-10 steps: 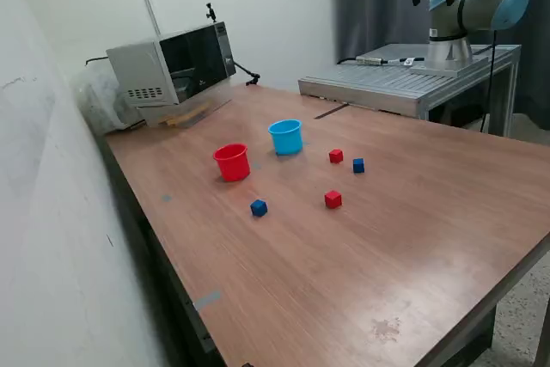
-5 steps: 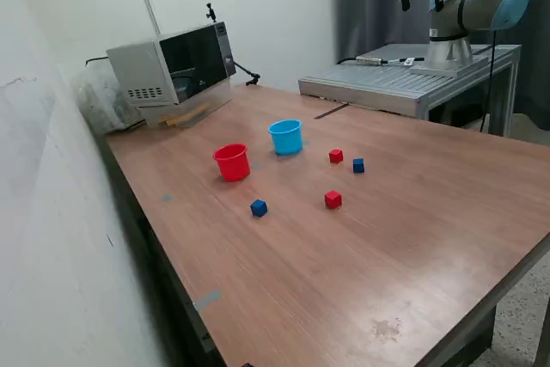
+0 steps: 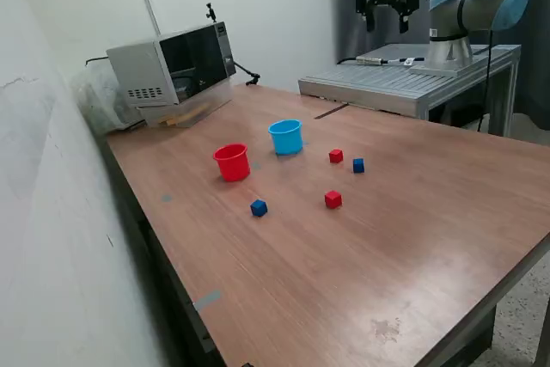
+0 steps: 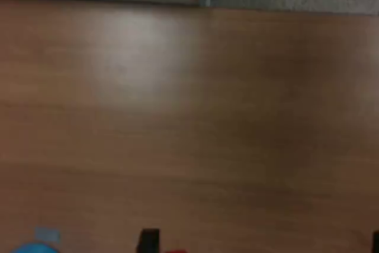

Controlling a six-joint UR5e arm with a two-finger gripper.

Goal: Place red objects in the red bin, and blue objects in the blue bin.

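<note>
Four cubes sit loose on the table [image 3: 447, 212]: a red cube [image 3: 336, 155] just beside a blue cube [image 3: 358, 165] near the blue cup [image 3: 286, 137], another red cube [image 3: 333, 199] and another blue cube [image 3: 259, 207] nearer the front, red cup [image 3: 232, 162] next to the blue one. I'd judge them light, rigid, flat-sided, so I'll pinch two opposite faces from above. My gripper [image 3: 386, 8] hangs high above the table's far end, fingers apart, holding nothing, touching nothing

Wooden table [image 3: 412, 238]: red cup [image 3: 232, 162], blue cup [image 3: 286, 137], four cubes [image 3: 333, 199], microwave [image 3: 172, 64].
</note>
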